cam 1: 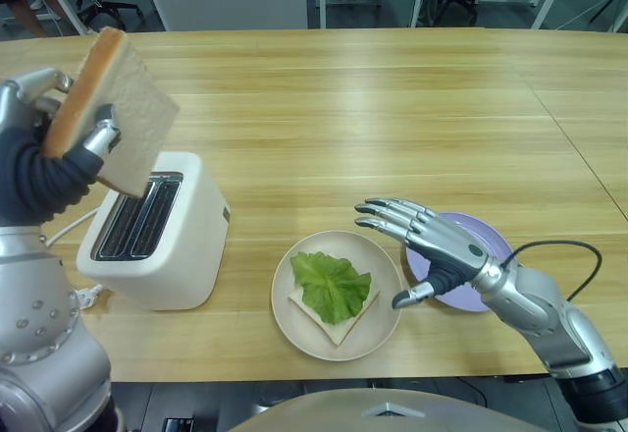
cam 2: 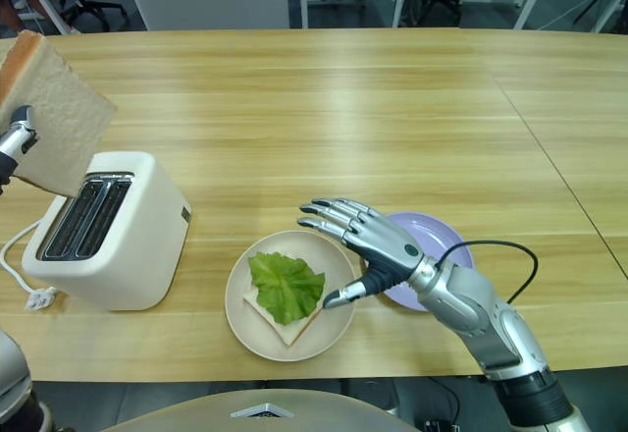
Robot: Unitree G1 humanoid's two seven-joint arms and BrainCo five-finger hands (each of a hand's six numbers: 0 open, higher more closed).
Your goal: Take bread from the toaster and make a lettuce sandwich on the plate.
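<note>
Toast slice is gripped in the left hand above the white toaster. Right hand, fingers spread and empty, hovers beside the plate holding lettuce on bread.

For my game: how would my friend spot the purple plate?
On the wooden table, look right of the white toaster. Of two plates there, the purple plate is the right one, under the right robot hand. Only it is purple; the beige plate holds bread and lettuce.

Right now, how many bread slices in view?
2. Held slice in the left hand above the toaster; bottom slice on the beige plate under the lettuce. Toaster slots look empty, but their depths are hidden.
</note>
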